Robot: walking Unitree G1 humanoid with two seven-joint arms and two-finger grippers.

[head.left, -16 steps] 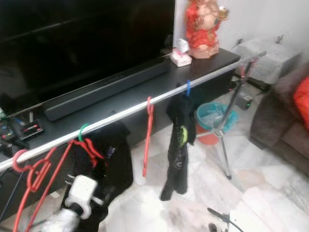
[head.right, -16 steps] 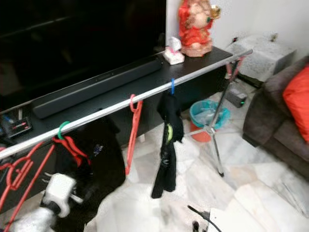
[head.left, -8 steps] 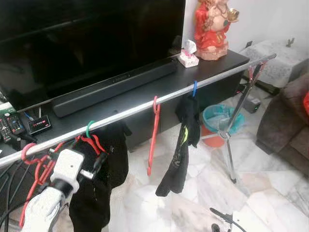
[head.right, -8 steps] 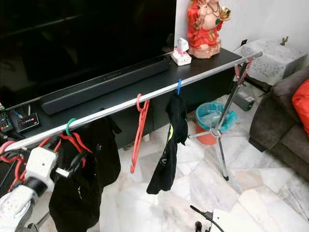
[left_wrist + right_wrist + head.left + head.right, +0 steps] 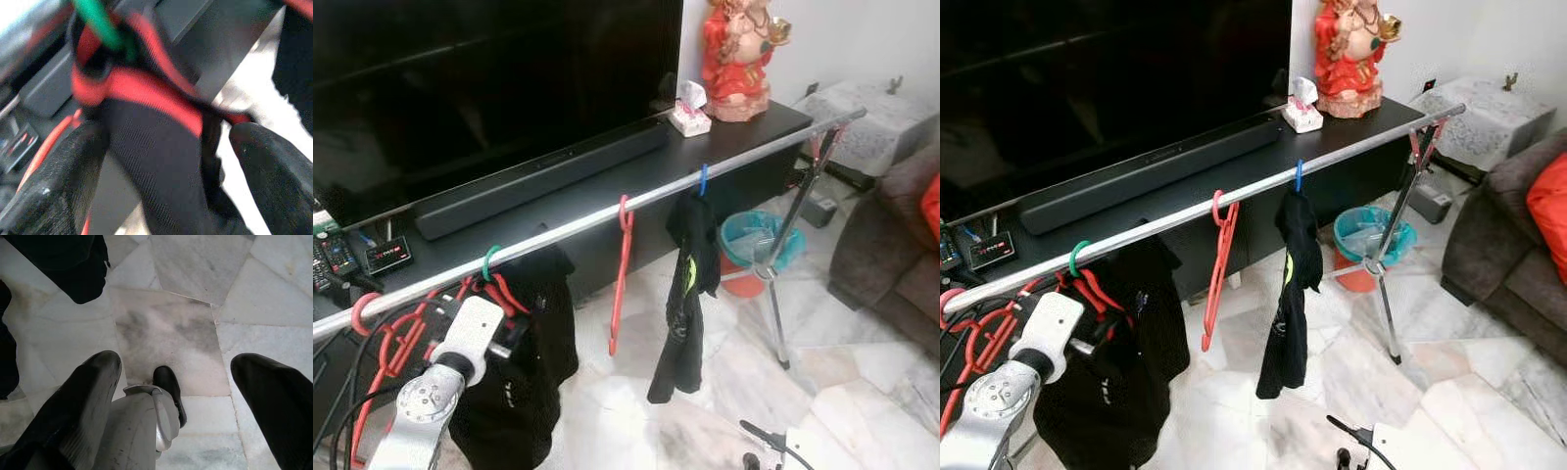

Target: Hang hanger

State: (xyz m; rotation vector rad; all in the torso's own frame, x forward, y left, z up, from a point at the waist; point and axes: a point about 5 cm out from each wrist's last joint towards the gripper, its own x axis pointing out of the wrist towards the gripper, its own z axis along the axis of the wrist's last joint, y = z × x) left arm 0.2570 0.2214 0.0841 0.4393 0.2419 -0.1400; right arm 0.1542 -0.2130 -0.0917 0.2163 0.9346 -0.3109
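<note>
A silver clothes rail [image 5: 578,227] runs across in front of the TV console. On it a green hanger hook [image 5: 487,262] carries a black garment with red trim [image 5: 524,382]. My left gripper [image 5: 516,329] is up against that garment just below the hook. In the left wrist view the fingers [image 5: 49,186] stand open on either side of the red-trimmed cloth [image 5: 161,161]. A bare red hanger [image 5: 620,279] hangs mid-rail. A blue hook holds a black garment [image 5: 685,294]. Several red hangers [image 5: 386,343] cluster at the rail's left end. My right gripper [image 5: 176,361] hangs open above the floor.
Behind the rail stand a black console [image 5: 744,132] with a soundbar [image 5: 538,176], a TV [image 5: 480,69], a red statue [image 5: 736,49] and a tissue box [image 5: 690,116]. The rail's stand leg [image 5: 781,255] and a teal bin [image 5: 749,240] are at right, beside a sofa [image 5: 891,255]. Cables [image 5: 352,401] hang at left.
My left arm has risen from low in the picture and brought its gripper up to the garment under the green hook. The camera itself has shifted a little.
</note>
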